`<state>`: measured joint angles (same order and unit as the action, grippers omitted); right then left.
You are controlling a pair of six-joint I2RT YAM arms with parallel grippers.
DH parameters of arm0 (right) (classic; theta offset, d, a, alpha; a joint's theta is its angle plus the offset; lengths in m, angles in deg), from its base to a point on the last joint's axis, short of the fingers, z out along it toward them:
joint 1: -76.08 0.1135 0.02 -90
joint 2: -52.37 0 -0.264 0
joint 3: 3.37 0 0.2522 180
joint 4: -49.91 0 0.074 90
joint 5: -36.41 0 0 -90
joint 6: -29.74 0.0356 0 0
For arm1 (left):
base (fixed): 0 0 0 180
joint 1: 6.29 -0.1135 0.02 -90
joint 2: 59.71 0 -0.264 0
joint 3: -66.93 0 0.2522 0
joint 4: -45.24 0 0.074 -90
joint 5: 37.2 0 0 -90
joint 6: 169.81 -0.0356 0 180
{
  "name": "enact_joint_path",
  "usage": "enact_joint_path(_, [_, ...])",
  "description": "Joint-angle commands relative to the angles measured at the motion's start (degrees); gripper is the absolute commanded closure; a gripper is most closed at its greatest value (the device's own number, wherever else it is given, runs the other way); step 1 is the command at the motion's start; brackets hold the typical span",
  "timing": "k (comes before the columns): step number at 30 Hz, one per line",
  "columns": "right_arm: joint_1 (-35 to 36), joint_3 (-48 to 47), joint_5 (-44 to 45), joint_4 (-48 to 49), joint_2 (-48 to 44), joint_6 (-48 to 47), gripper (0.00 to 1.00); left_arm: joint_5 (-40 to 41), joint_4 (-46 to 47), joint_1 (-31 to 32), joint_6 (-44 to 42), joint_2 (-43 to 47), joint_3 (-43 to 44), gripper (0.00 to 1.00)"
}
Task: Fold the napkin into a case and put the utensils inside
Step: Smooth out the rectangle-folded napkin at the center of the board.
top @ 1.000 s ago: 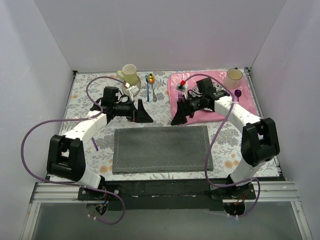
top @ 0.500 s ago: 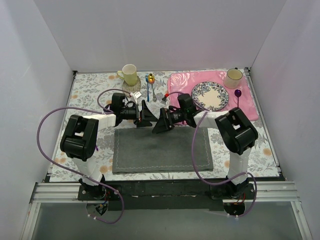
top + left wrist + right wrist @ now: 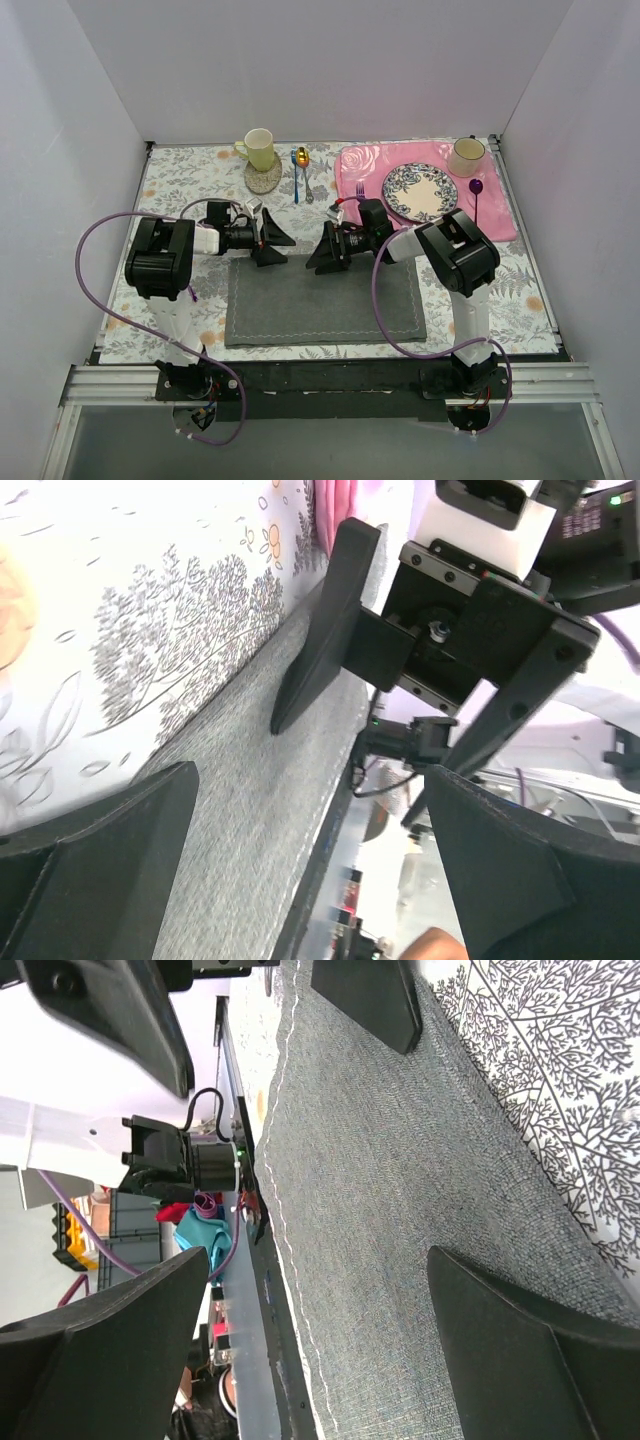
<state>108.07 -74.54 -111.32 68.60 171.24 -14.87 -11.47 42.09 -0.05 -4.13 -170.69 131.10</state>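
Cloth first, from above: the napkin (image 3: 325, 300) lies flat and fully spread on the bench (image 3: 180, 185), near the arm bases. It is a thin dark grey fabric with a stitched hem. I judge it light, limp and a little grippy, so it should drape rather than hold a crease, and it is best pinched at the far corners or along the far hem. The left hand (image 3: 272, 243) and right hand (image 3: 328, 250) both sit at that far edge, fingers spread wide and holding nothing. A second ago they hovered further back, and the right arm covered the plate (image 3: 420, 192) on the pink placemat (image 3: 360, 165), which now shows whole. The left wrist view has its spread fingers straddling the hem where cloth meets the patterned bench, with the other hand facing it close by. The right wrist view looks along the napkin's weave, flat and unwrinkled, between its own parted fingers, with the white stitching running down one side.
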Motion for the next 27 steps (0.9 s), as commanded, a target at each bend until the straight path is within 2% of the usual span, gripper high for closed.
enact_joint_path(1, [-0.6, 2.6, 3.1, 0.8, 1.2, 0.1, 0.01, -3.2, -3.3, -3.1, -4.9, -0.6, 0.5, 0.02])
enact_joint_path(6, [-0.8, 4.0, 4.1, 0.0, 1.1, 0.1, 0.01, -5.4, -10.3, -6.1, -10.8, -0.6, 1.8, 0.02])
enact_joint_path(13, [-0.5, 3.8, 3.2, 0.2, 0.8, 0.2, 0.02, -6.1, -32.4, -12.9, -29.0, -1.1, 7.7, 0.02])
enact_joint_path(16, [0.6, 3.9, 1.7, 2.8, -2.1, 0.7, 0.02, -7.0, -40.7, -14.2, -36.4, 0.2, 10.9, 0.02])
enact_joint_path(18, [1.3, 2.3, 1.0, 0.4, -6.4, -1.5, 0.03, -7.4, -44.9, -14.2, -40.7, 2.7, 12.2, 0.02])
enact_joint_path(21, [2.3, -4.4, -0.6, -14.4, -11.8, -13.0, 0.03, -5.2, -52.0, -14.0, -48.5, 6.4, 14.3, 0.02])
enact_joint_path(22, [2.3, -9.3, 0.0, -20.8, -12.7, -23.7, 0.04, -3.4, -55.2, -13.9, -50.6, 7.3, 15.2, 0.02])
enact_joint_path(23, [2.3, -12.5, 1.2, -37.4, -13.7, -31.0, 0.04, 1.8, -56.6, -13.7, -53.9, 8.1, 16.7, 0.02])
enact_joint_path(25, [2.3, -18.5, 5.7, -50.1, -13.9, -41.8, 0.04, 6.4, -57.3, -12.9, -56.1, 11.5, 16.9, 0.02])
enact_joint_path(26, [2.3, -19.4, 7.9, -59.9, -14.0, -51.0, 0.04, 11.1, -57.0, -12.7, -56.5, 12.7, 15.7, 0.02])
enact_joint_path(27, [2.4, -19.8, 10.0, -63.3, -14.0, -54.6, 0.05, 12.8, -56.8, -11.6, -57.7, 13.9, 15.0, 0.02])
